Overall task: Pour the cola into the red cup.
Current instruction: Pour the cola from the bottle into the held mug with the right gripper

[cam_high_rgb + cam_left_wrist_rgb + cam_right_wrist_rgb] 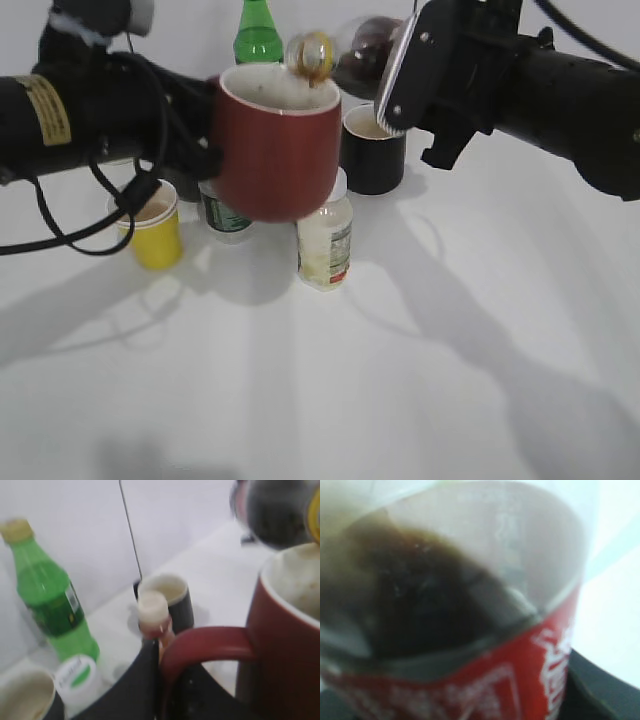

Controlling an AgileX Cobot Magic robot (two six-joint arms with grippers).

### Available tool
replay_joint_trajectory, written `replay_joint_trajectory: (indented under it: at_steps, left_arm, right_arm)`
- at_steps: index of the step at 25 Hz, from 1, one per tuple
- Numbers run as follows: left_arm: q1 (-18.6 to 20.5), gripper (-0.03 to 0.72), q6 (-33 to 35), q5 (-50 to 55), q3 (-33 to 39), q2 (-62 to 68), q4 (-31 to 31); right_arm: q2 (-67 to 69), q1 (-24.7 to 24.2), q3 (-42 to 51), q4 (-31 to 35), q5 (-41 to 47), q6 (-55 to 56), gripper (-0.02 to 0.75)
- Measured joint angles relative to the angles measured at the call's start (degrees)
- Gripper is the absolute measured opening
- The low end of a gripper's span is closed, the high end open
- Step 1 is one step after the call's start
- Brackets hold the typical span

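Observation:
The red cup (275,150) is held up in the air by my left gripper (205,160), shut on its handle (210,647). The cup's pale inside shows in the left wrist view (300,585). My right gripper (400,75) is shut on the cola bottle (355,50), which is tipped over sideways. Its yellowish neck (310,55) hangs over the cup's rim. In the right wrist view the bottle fills the frame: dark liquid (420,595) above the red label (520,680). In the exterior view a right finger partly hides the bottle.
On the white table stand a yellow paper cup (155,230), a green bottle (258,35), a black mug (375,150), a pale pill jar (325,240) and a green-labelled clear bottle (225,215). The left wrist view also shows a small brown bottle with a cream cap (154,615).

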Motion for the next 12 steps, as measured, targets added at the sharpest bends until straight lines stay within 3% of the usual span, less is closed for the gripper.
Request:
replay_joint_trajectory:
  at_steps: [4, 7, 12]
  left_arm:
    - [3.75, 0.046, -0.33, -4.98, 0.0, -0.18, -3.9]
    - [9.59, 0.045, -0.45, -7.37, 0.69, -0.97, -3.47]
    - [25.21, 0.045, -0.45, -14.6, 5.7, -0.97, -1.53]
  right_arm:
    - [-1.36, -0.24, 0.0, -1.01, 2.25, 20.73, 0.463]
    - [-3.45, -2.15, 0.0, -3.3, 3.0, 37.96, 0.463]
    - [-4.3, -10.49, 3.18, -16.93, -0.07, 66.44, 0.463]
